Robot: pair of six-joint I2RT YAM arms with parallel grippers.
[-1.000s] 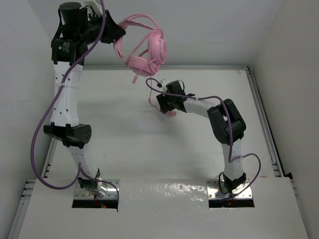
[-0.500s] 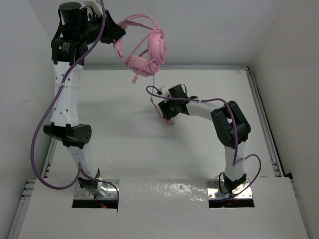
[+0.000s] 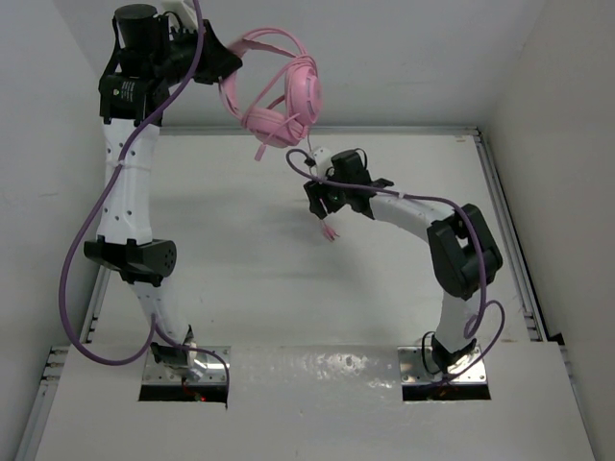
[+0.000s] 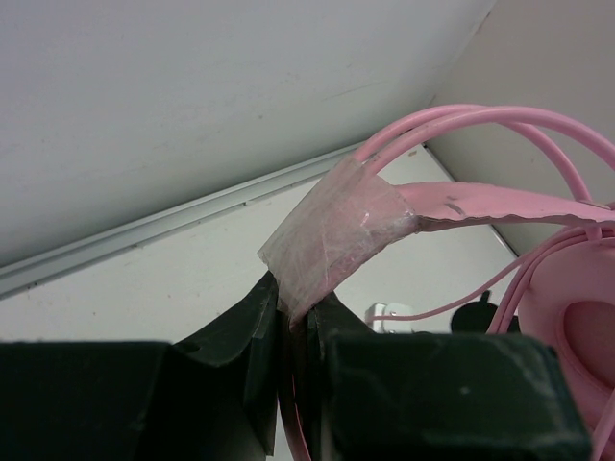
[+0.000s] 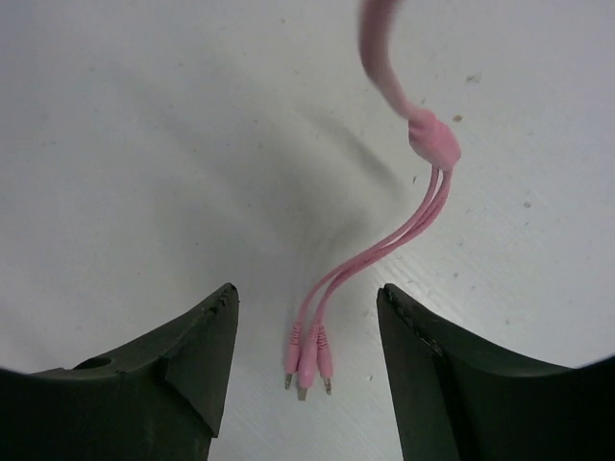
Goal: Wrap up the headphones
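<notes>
While the left gripper [image 4: 293, 322] holds the headphones [image 3: 281, 91] aloft at eleven o'clock in the overhead view, its jaws are pressed together on a patch of clear tape [image 4: 332, 230] wrapped round the headband [image 4: 500, 202]. The ear cups [image 3: 272, 123] hang clear of the table [image 3: 221, 250]. The cord [image 5: 381, 58] drops from the cups toward six o'clock and passes the right gripper [image 5: 306, 298], which sits just past centre toward twelve o'clock. Its jaws are spread and grip nothing. In the right wrist view the cord runs from one o'clock down through a small splitter [image 5: 432, 139] into thin strands ending in the plugs [image 5: 307, 363], which lie in the gap between the two fingers at six o'clock. The plugs do not touch the table but dangle above it. The step in hand appears to be catching the loose end so that it can be wound round the headband. To do it well, the right gripper should close on the thicker cord above the splitter, not on the fine strands. It should then keep light tension while circling the headband, and the left grip should not shift on the tape.
</notes>
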